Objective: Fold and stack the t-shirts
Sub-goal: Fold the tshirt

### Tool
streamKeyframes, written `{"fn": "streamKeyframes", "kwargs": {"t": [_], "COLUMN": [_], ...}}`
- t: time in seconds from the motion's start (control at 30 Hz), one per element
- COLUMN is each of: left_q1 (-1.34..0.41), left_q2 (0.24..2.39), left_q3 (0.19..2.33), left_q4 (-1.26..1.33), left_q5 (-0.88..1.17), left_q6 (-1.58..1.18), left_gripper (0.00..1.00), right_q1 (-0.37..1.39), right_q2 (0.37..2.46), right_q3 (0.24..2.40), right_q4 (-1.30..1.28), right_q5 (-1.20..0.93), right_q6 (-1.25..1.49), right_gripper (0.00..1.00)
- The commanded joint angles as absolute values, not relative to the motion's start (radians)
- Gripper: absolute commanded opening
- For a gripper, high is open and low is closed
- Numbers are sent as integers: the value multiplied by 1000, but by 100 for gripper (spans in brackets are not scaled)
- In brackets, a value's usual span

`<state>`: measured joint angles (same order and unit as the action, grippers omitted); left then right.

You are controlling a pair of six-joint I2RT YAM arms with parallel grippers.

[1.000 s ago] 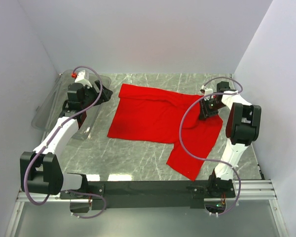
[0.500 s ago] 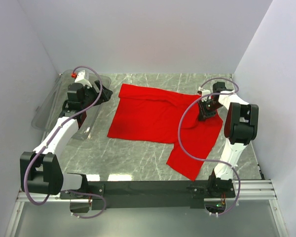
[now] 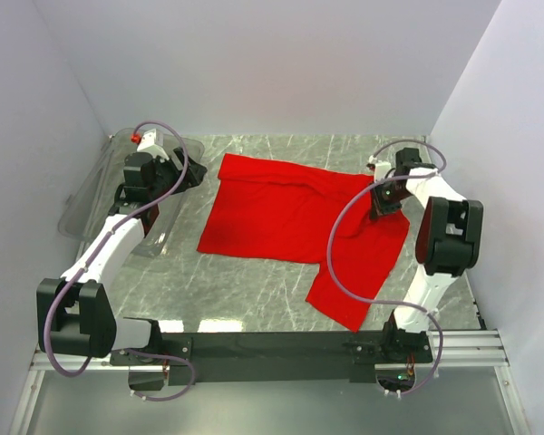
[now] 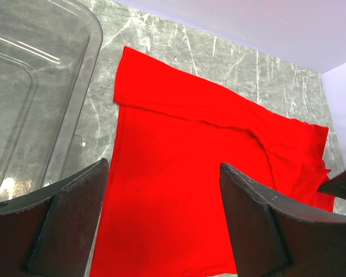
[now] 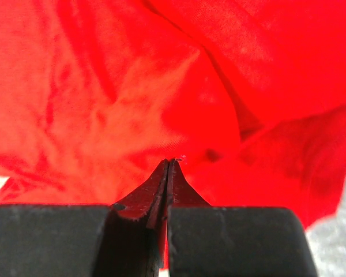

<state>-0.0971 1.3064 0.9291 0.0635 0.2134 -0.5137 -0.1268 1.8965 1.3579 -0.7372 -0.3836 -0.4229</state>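
Note:
The red t-shirt (image 3: 281, 213) lies spread on the marble table, its top edge folded over and one part trailing toward the front right. My right gripper (image 3: 382, 205) sits at the shirt's right edge. In the right wrist view its jaws (image 5: 171, 162) are pressed together above the t-shirt (image 5: 104, 86), with a sliver of red showing between them. My left gripper (image 3: 187, 174) hovers at the back left, wide open. In the left wrist view its fingers (image 4: 163, 168) frame the t-shirt (image 4: 184, 144) from above and hold nothing.
A clear plastic bin (image 3: 89, 195) stands at the table's left side, under and beside the left arm; the left wrist view shows its rim (image 4: 91, 69) next to the shirt's left edge. White walls close in the left, back and right.
The right gripper's jaws have closed above the shirt's right edge, and the right arm's elbow shifted slightly. The left arm has not moved.

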Motion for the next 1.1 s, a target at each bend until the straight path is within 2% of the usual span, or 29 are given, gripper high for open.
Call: {"fn": "streamKeyframes", "kwargs": {"t": [0.0,0.37,0.7,0.8,0.83,1.07], "left_q1": [-89,-81,-80,-80,-80,-77], "left_q2": [1292,1279,1284,1285,1287,1287], "left_q3": [923,905,908,905,904,910], "left_q4": [107,117,124,129,127,120], "left_q5": [227,233,241,245,245,239], "left_q6": [-518,-518,-520,-523,-523,-512], "left_gripper": [83,83,83,83,83,83], "right_q1": [-140,-153,-181,-205,-210,-210], "right_q2": [1790,1684,1641,1644,1646,1557], "right_q3": [1342,1161,1134,1160,1167,1235], "right_q4": [-772,-833,-855,-822,-821,-874], "right_q5": [-414,-356,-370,-325,-327,-409], "right_q6": [-403,-429,-364,-327,-331,-567], "right_gripper": [0,0,0,10,21,37]}}
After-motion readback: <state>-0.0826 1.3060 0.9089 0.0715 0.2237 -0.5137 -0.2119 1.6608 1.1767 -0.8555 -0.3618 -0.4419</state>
